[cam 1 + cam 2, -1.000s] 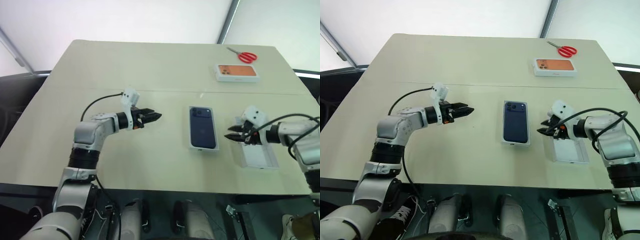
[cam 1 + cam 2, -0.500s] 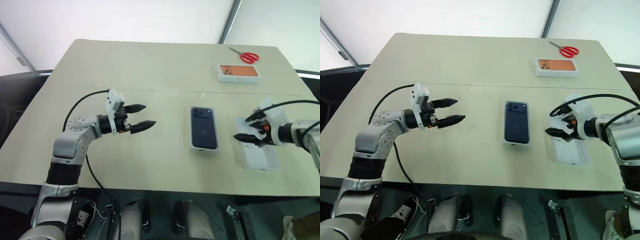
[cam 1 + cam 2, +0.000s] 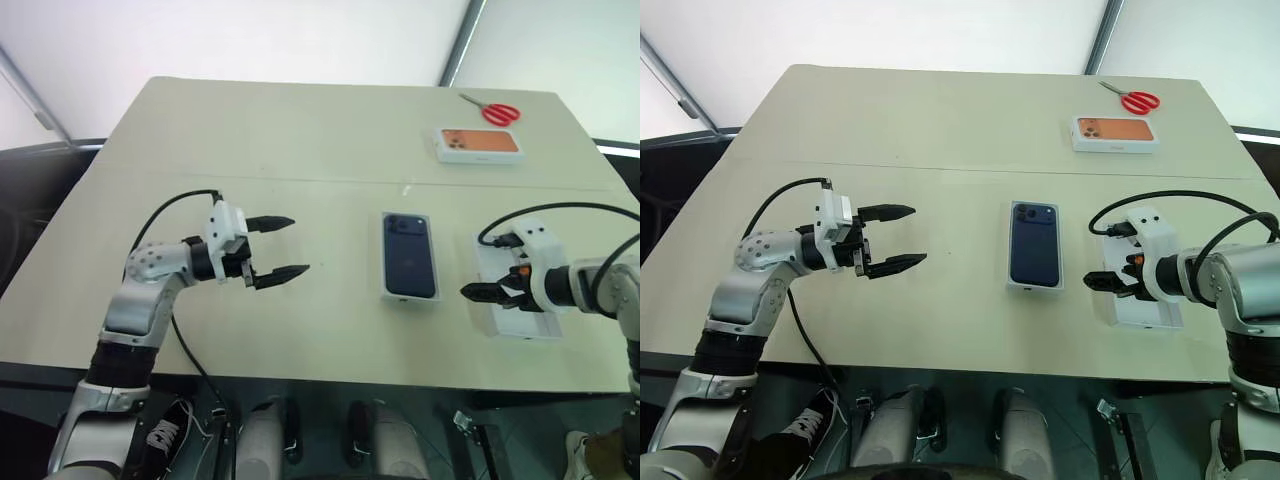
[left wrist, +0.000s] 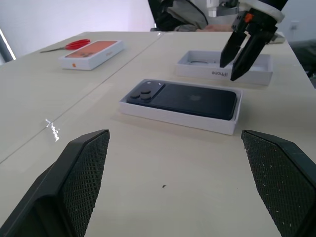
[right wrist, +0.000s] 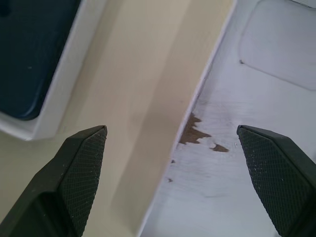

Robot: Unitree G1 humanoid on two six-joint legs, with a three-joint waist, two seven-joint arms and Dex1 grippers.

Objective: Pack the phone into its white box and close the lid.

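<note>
Two black-fingered grippers hang above the beige table (image 3: 300, 130), both with fingers spread wide and holding nothing. Between them the slim dark navy-blue smartphone (image 3: 409, 254) already lies back-up inside its shallow white cardboard tray (image 3: 408, 297), so only the closing seems left. To the right, the white cardboard lid (image 3: 525, 318) rests open side up, and the right gripper (image 3: 476, 292) hovers at its left edge, probably placed to seize it. The left gripper (image 3: 283, 246) waits well left, pointing toward the phone.

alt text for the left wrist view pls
A dark blue phone lies camera side up in a shallow white box on a beige table. Behind it the open right gripper hangs before the empty white lid.
</note>
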